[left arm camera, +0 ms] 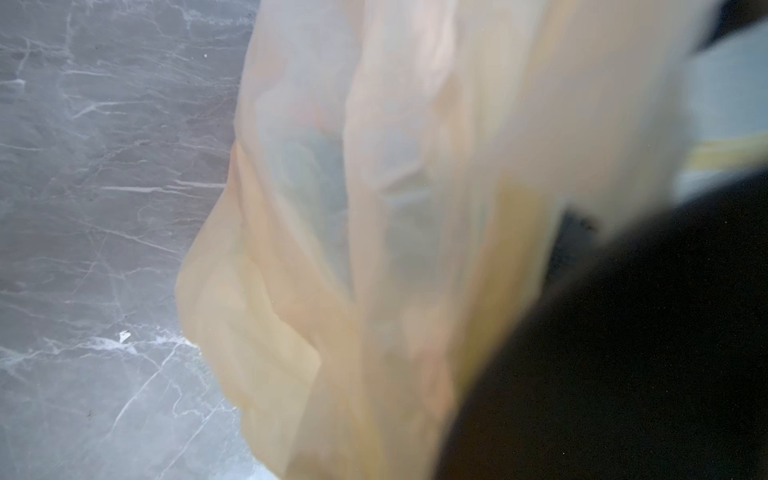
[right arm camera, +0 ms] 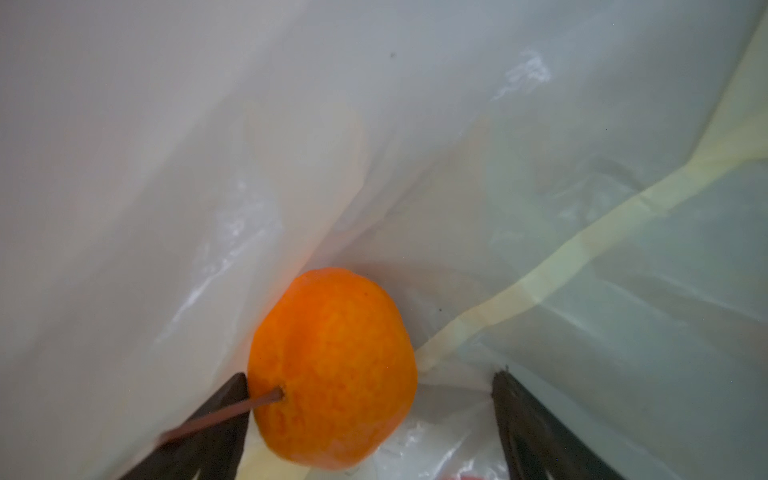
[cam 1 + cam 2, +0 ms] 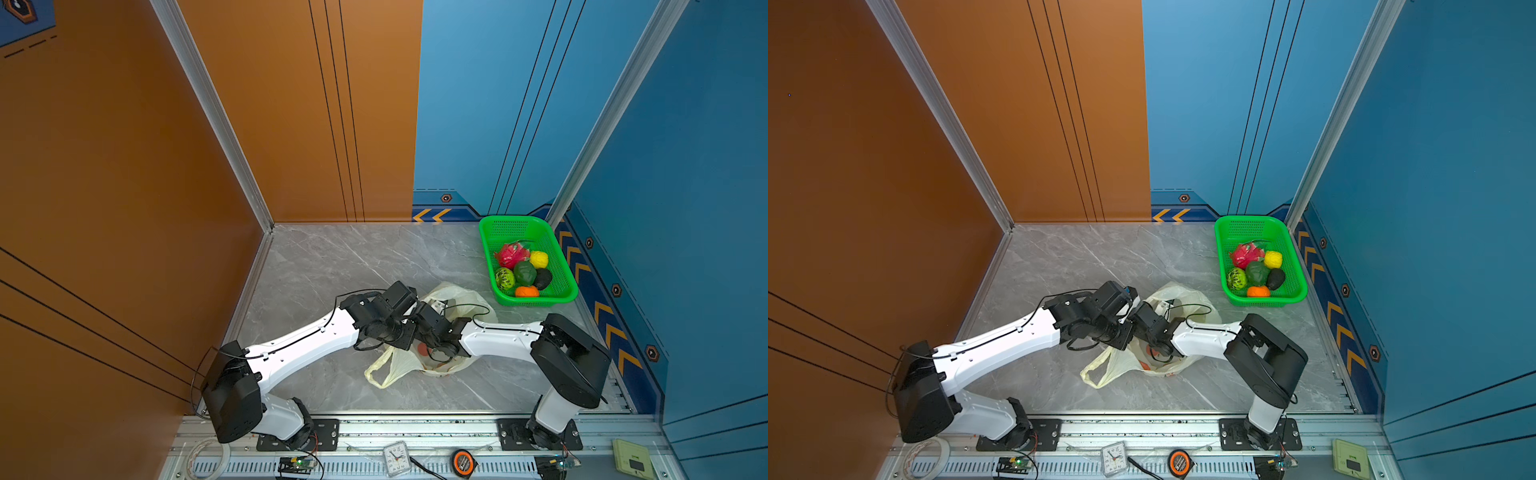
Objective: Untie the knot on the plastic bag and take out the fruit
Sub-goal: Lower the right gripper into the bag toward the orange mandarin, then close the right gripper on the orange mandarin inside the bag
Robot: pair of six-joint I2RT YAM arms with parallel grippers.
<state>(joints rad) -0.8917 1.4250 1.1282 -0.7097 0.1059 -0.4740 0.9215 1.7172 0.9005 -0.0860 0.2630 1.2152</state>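
The plastic bag (image 3: 457,296) lies crumpled mid-table in both top views, one handle loop (image 3: 379,373) loose toward the front; no knot shows. Both wrists meet over it. My left gripper (image 3: 417,305) is shut on the bag: its film (image 1: 374,208) hangs right across the left wrist view and hides the jaws. My right gripper (image 2: 370,374) is open inside the bag. An orange (image 2: 332,365) sits between its fingers, touching one finger (image 2: 224,411) and well apart from the other. More fruit lies in the green basket (image 3: 486,249): dragon fruit (image 3: 510,254), a yellow one (image 3: 539,259), a second orange (image 3: 526,292).
The basket stands at the back right against the blue wall. Along the front rail lie a small clock (image 3: 397,457), a tape measure (image 3: 462,462), a tape roll (image 3: 928,455) and a green box (image 3: 631,459). An orange wall bounds the grey marble table (image 3: 324,266) on the left.
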